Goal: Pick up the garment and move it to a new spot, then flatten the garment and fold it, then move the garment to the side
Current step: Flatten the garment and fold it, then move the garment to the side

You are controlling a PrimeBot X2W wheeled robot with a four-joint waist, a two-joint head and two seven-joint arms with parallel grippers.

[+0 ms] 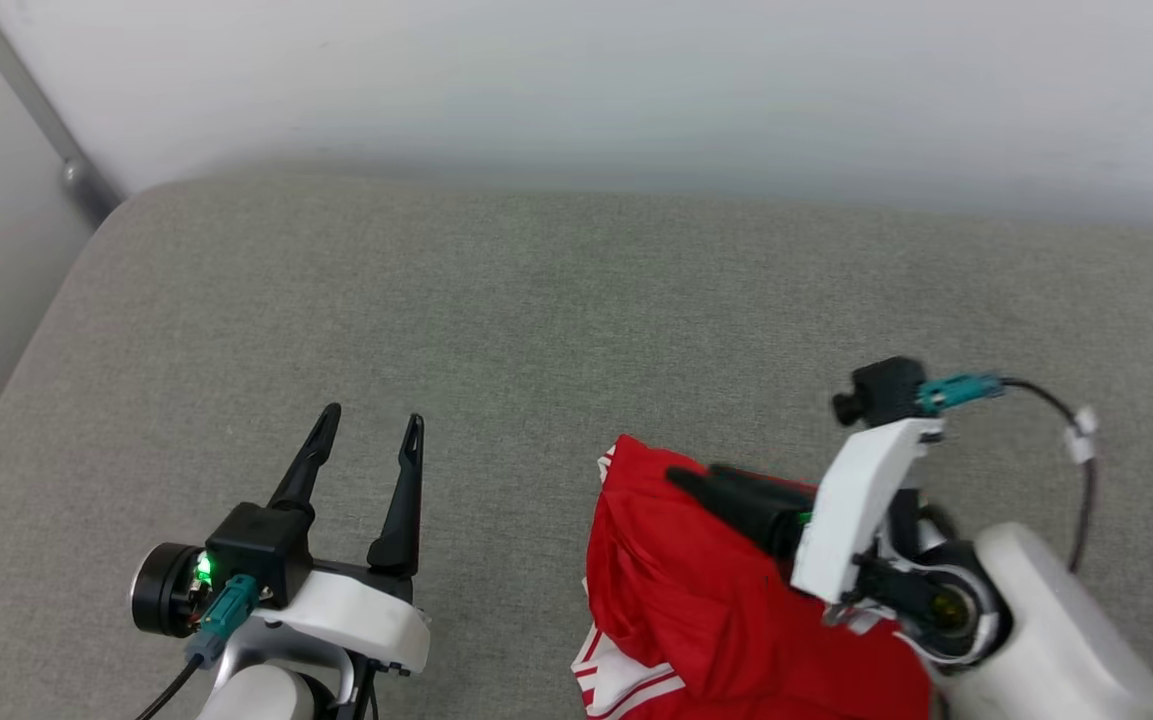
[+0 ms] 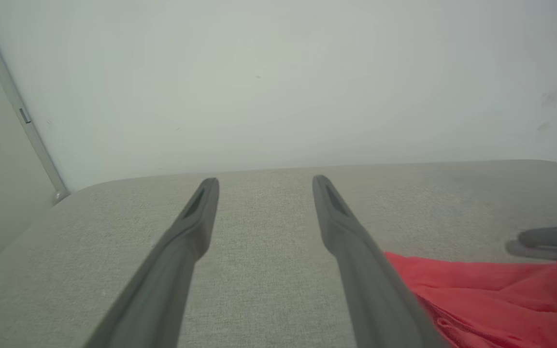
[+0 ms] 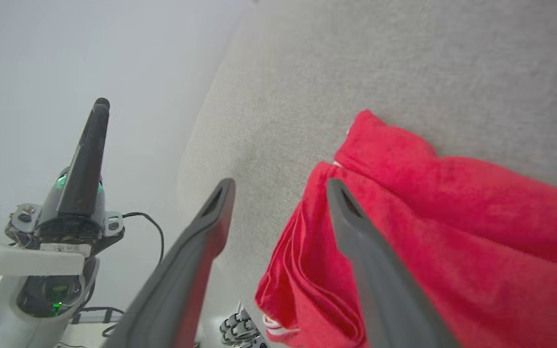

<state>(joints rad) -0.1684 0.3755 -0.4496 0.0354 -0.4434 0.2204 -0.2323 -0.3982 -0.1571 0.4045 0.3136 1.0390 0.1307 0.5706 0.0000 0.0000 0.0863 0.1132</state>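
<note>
Both my grippers stand spread, holding nothing. My left gripper hovers over the grey cushion; my right gripper points across the garment, which lies crumpled at the cushion's near edge, beside the left one.

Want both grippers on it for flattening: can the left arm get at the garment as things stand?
Probably yes. The left gripper is open, and just bare grey cushion lies between it and the garment. The right gripper hovers over the cloth farther right, off that path.
</note>
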